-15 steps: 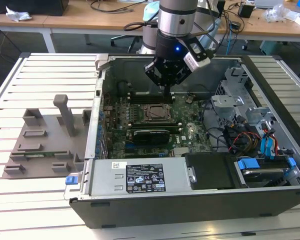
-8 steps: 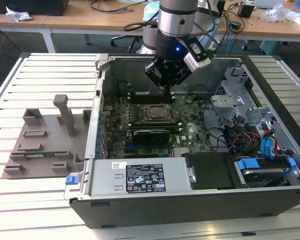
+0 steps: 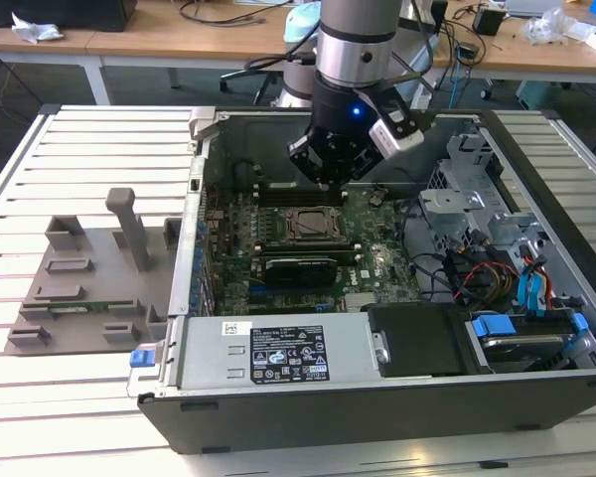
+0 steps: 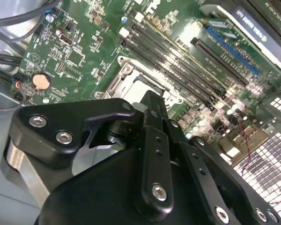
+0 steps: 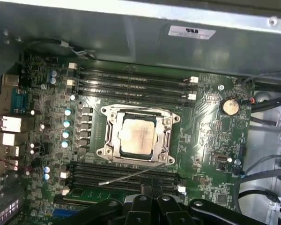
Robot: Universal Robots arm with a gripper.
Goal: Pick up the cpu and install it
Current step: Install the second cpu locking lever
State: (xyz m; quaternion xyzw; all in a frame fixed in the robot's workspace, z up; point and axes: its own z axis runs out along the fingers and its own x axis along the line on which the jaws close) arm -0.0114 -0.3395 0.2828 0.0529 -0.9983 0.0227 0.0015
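Note:
The cpu (image 5: 136,135), a small silvery square, lies flat inside the socket frame (image 5: 107,140) on the green motherboard (image 5: 210,140). In the exterior view the cpu (image 3: 309,225) sits in the middle of the open computer case (image 3: 194,199). My gripper (image 3: 330,179) hangs above the board, just behind the socket, apart from the chip. Its fingertips (image 5: 145,189) stand close together with nothing between them, over the memory slots beside the socket. In the second wrist view the gripper (image 4: 154,101) covers part of the socket. A thin lever wire (image 5: 131,176) lies slanted beside the socket.
A long black expansion card (image 3: 296,268) lies in front of the socket. The power supply (image 3: 278,353) fills the case's near side. Drive bays and coloured cables (image 3: 517,273) crowd the exterior view's right. A grey fixture (image 3: 89,268) stands outside the case on the exterior view's left.

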